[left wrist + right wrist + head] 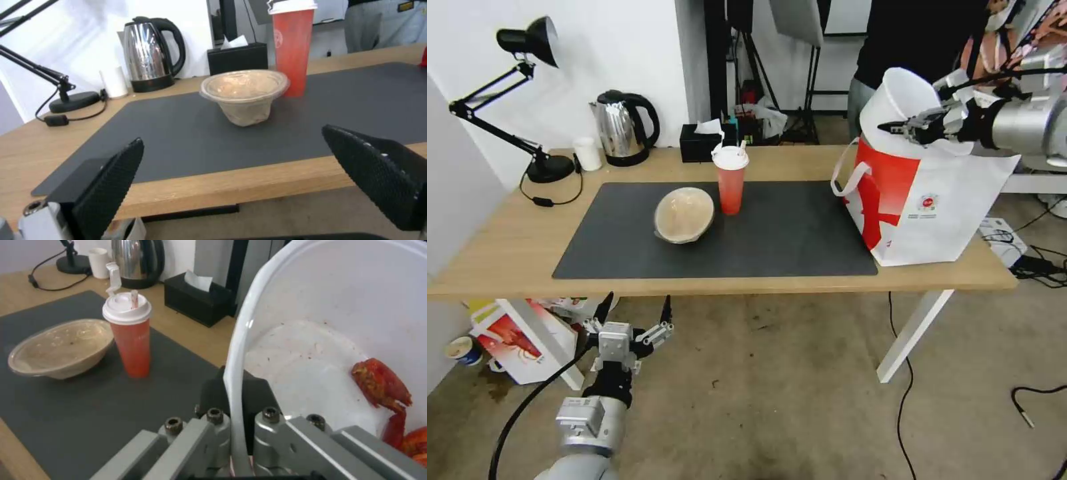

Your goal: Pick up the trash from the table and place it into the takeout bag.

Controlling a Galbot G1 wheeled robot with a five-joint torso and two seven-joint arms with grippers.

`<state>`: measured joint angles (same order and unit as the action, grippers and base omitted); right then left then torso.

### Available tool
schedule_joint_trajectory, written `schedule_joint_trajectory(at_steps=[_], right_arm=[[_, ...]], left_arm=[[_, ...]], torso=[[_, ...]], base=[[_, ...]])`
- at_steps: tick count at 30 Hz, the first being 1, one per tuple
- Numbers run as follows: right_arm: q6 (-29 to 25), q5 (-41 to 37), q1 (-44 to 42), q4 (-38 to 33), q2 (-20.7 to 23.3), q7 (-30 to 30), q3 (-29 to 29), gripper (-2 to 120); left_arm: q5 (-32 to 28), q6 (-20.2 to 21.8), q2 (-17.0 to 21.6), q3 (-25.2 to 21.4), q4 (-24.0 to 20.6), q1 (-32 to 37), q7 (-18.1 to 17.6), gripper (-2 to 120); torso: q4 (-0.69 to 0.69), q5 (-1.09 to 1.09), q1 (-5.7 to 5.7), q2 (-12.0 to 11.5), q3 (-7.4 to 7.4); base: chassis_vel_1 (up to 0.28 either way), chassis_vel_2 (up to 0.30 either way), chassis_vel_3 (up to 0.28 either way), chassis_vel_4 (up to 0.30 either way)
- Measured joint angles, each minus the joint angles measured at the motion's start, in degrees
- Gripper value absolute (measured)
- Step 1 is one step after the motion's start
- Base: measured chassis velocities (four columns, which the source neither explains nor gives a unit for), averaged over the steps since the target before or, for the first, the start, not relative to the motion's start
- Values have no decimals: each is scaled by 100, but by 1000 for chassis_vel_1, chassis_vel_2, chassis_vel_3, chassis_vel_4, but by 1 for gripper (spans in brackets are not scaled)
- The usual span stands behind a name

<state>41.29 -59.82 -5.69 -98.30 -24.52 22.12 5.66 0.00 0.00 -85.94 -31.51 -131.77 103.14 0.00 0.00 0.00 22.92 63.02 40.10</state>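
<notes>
Up high, right gripper (pixel 894 127) clamped on the rim of the white plastic bowl (pixel 904 100), bowl tipped on edge above the open mouth of the takeout bag (pixel 934 200). Red crayfish shells (pixel 382 386) lie against the bowl's lower inside wall. Bag stands at the table's (pixel 514 233) right end, partly on the dark grey mat (pixel 787 233). Red cup (pixel 730 177) with white lid and straw stands mid-mat, well apart from that gripper; beige-brown bowl (pixel 684 214) just beside it, tilted. Left gripper (pixel 634 313) hangs below the table's front edge, fingers (pixel 111 180) spread wide, holding nothing, pointing toward the beige bowl.
</notes>
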Motion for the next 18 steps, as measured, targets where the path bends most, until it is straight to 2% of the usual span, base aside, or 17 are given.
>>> schedule_joint_trajectory(at_steps=[6,9,13,15,16,18], right_arm=[[0,-18,2,-17,-16,-108,20,4],[0,-73,51,44,-31,-252,27,18],[0,-96,73,84,-33,-313,28,28],[0,-117,77,102,-40,-374,28,40],[0,-117,77,102,-40,-374,28,40],[0,-124,81,111,-53,-417,28,50]], left_arm=[[0,0,0,0,0,0,0,100],[0,0,0,0,0,0,0,100],[0,0,0,0,0,0,0,100],[0,0,0,0,0,0,0,100],[0,0,0,0,0,0,0,100],[0,0,0,0,0,0,0,100]], torso=[[0,0,0,0,0],[0,0,0,0,0],[0,0,0,0,0],[0,0,0,0,0],[0,0,0,0,0],[0,0,0,0,0]], base=[[0,0,0,0],[0,0,0,0],[0,0,0,0],[0,0,0,0],[0,0,0,0],[0,0,0,0]])
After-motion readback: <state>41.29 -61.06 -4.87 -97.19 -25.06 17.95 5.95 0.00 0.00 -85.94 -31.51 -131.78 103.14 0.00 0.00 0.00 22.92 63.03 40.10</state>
